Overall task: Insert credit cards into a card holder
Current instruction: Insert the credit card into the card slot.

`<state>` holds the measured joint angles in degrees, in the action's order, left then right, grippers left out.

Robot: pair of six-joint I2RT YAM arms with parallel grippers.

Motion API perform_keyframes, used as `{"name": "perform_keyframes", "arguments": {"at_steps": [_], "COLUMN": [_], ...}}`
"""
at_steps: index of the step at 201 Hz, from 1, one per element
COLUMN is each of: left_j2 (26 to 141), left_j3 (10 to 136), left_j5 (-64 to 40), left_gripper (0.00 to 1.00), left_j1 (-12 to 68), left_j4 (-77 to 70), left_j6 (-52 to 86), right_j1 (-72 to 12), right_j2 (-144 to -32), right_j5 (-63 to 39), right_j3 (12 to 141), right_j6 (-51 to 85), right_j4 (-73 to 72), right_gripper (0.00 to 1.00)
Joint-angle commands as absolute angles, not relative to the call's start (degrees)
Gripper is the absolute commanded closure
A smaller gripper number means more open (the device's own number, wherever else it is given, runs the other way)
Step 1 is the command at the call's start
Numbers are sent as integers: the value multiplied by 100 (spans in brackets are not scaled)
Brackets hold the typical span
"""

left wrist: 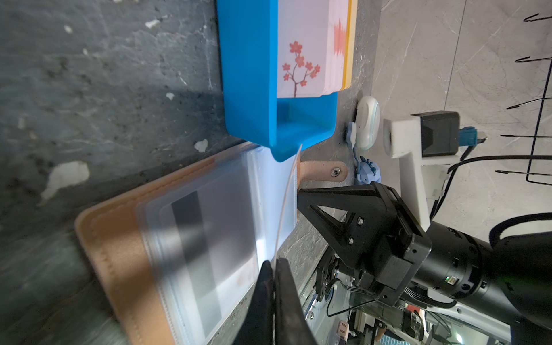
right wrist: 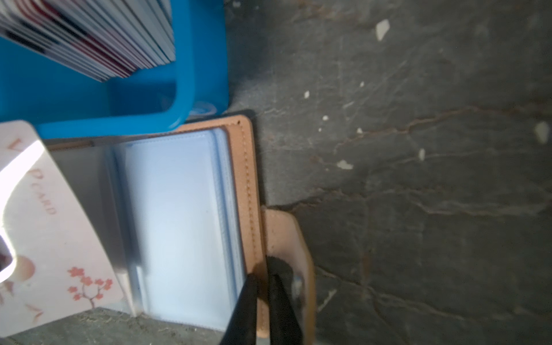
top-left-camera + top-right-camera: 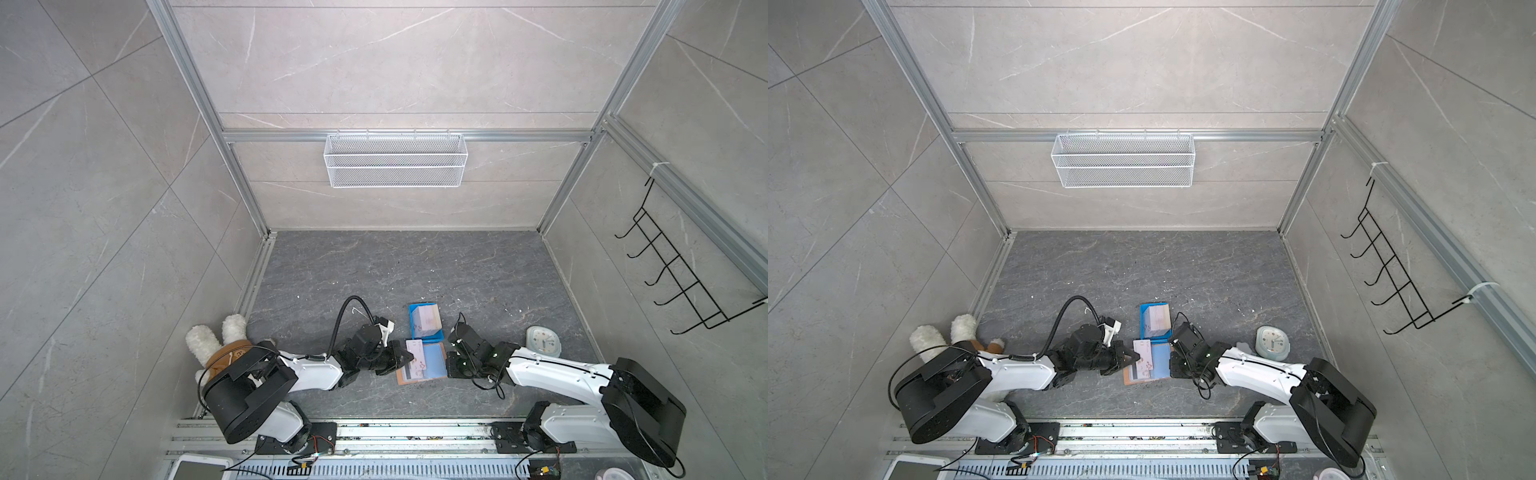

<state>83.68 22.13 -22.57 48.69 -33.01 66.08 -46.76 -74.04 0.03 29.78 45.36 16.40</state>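
The tan card holder [image 3: 434,361] [image 3: 1160,359] lies open on the dark floor, its clear bluish sleeves facing up. My left gripper [image 3: 409,356] [image 1: 274,264] is shut on a white credit card [image 3: 415,351] [image 2: 44,224] with pink blossoms, held tilted over the holder's left half. A card with a dark stripe [image 1: 191,239] sits in a left sleeve. My right gripper [image 3: 447,362] [image 2: 263,274] is slightly open around the holder's right cover edge [image 2: 248,179], beside the snap tab [image 2: 286,233]. More credit cards [image 3: 428,320] stand in a blue tray [image 3: 413,328] just behind the holder.
A pale round clock [image 3: 542,340] lies behind the right arm. A white and brown plush toy [image 3: 216,345] lies by the left arm. A wire basket [image 3: 395,160] hangs on the back wall and a black hook rack [image 3: 681,270] on the right wall.
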Motion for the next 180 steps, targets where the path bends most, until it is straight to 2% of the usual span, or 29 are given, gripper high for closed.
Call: {"name": "perform_keyframes", "arguments": {"at_steps": [1, 74, 180], "left_j2": [8386, 8367, 8736], "left_j3": [2139, 2041, 2090], "left_j5": [-2114, -1802, -2048], "left_gripper": [100, 100, 100], "left_j1": [4960, 5216, 5221], "left_j4": [-3471, -3469, -3986], "left_j6": [6768, 6787, 6907], "right_j1": [-4759, -4876, -4983], "right_j2": [-7478, -7504, -7540], "right_j5": [141, 211, 281], "right_j3": [2873, 2839, 2825], "right_j6": [4640, 4729, 4808], "right_j4": [1635, 1642, 1661], "right_gripper": [88, 89, 90]}}
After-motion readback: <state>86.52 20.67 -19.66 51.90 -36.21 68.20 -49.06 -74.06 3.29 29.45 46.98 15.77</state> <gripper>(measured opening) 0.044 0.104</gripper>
